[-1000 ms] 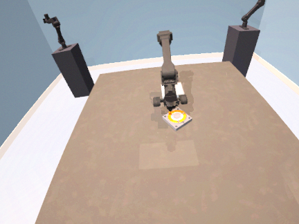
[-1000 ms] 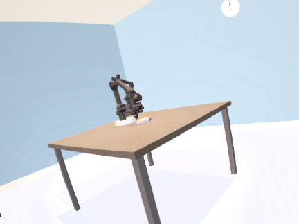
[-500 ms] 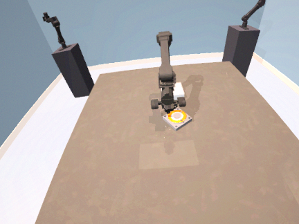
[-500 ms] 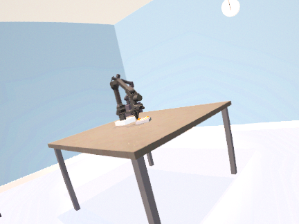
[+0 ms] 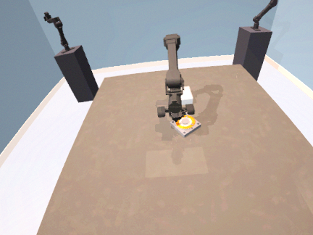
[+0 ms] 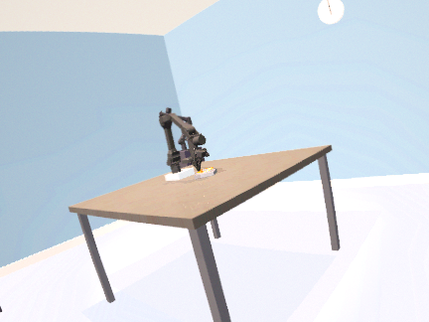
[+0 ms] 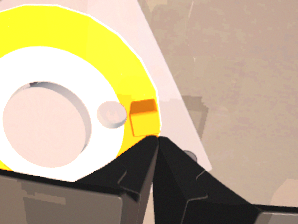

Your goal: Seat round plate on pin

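Note:
The round plate, yellow outside and white inside, sits around the post on the pale square base. Its orange tab is at the plate's right edge in the wrist view. The round hole lies just inward of the tab; whether the pin is in it, I cannot tell. My gripper is shut and empty, its tips low at the plate's rim beside the tab. They look very near or touching; contact is unclear.
A white block stands behind the base, under the arm's foot. A dark hole shows in the base's corner by the fingertips. A paler rectangle marks the table in front of the base.

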You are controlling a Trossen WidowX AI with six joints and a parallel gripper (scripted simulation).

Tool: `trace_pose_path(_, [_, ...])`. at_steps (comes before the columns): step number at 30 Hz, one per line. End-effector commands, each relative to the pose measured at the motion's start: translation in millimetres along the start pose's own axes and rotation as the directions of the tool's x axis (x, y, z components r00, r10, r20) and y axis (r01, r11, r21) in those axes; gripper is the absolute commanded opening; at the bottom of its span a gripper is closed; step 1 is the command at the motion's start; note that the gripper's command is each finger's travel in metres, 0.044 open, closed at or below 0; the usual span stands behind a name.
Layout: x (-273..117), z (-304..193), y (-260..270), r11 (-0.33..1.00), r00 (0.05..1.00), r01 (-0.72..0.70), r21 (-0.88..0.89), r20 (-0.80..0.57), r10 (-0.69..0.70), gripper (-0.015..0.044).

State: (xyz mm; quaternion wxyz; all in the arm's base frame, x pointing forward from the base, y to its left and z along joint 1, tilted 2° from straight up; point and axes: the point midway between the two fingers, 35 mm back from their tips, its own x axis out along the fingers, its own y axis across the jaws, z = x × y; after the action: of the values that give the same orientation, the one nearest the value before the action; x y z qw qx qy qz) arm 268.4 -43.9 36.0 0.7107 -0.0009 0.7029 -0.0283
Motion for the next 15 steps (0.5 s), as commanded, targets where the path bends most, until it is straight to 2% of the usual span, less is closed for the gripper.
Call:
trace_pose_path(1, [0.8,6.7,0.1,1.0,1.0,0.001,-0.001,-0.001,-0.001,0.0])
trace_pose_path(15, [0.1,24.6,7.0,1.0,1.0,0.001,-0.001,0.001,-0.001,0.0])
